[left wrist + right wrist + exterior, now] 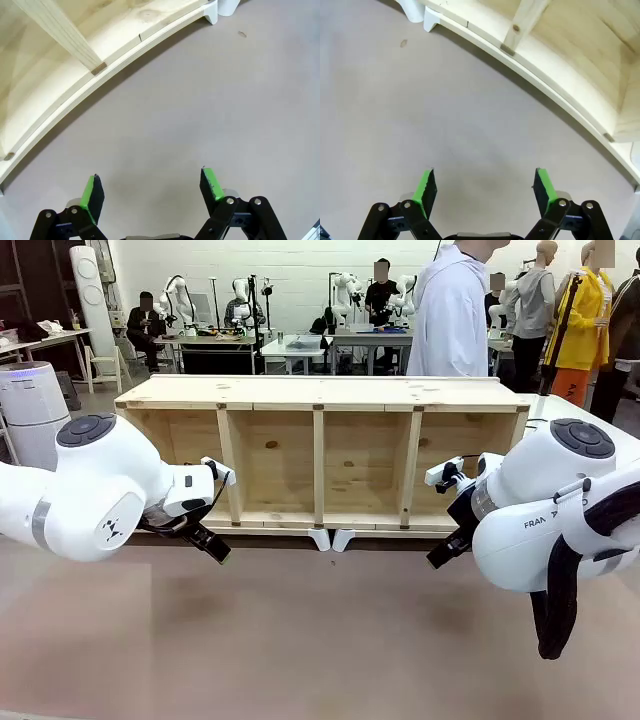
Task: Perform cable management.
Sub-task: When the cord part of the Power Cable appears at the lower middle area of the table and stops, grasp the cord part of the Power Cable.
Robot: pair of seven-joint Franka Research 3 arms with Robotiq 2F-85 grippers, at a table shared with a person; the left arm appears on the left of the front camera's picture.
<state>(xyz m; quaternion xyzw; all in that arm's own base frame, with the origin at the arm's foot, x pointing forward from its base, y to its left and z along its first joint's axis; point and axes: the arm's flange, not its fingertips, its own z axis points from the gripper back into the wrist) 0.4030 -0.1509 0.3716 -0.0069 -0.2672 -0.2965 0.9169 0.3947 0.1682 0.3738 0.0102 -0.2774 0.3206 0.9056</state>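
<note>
While the left end effector (152,182) and right end effector (485,184) hang open and empty just before the wooden shelf (320,455), where the cable lies cannot be told. A blind reach risks striking the shelf's rail.

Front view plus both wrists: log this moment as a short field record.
left gripper: open, empty, aimed at the table
right gripper: open, empty, aimed at the table
wooden shelf unit: lying on the table, open side facing the robot
person: standing behind the wooden shelf unit
</note>
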